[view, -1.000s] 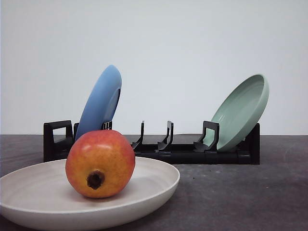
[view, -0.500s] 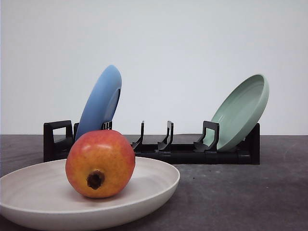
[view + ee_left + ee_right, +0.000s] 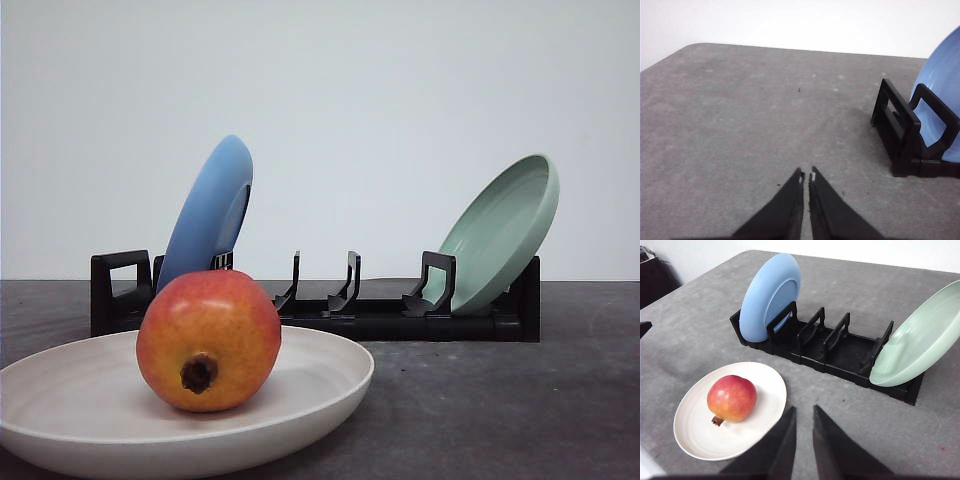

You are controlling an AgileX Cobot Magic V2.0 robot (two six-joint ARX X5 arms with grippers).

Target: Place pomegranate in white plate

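Observation:
The pomegranate point(image 3: 208, 340), red with yellow-orange patches, rests inside the white plate point(image 3: 330, 390) at the front left, its dark calyx facing the front camera. From the right wrist, the pomegranate point(image 3: 731, 398) lies near the centre of the plate point(image 3: 765, 385). My right gripper point(image 3: 803, 410) hangs above and well clear of the plate's near-right rim, its fingers close together with nothing between them. My left gripper point(image 3: 806, 176) is shut and empty over bare grey table, left of the rack's end.
A black dish rack point(image 3: 380, 318) stands behind the plate. A blue plate point(image 3: 210, 210) leans in its left slot and a pale green plate point(image 3: 500, 230) in its right slot. The grey table's rounded far-left corner point(image 3: 690, 47) shows in the left wrist view.

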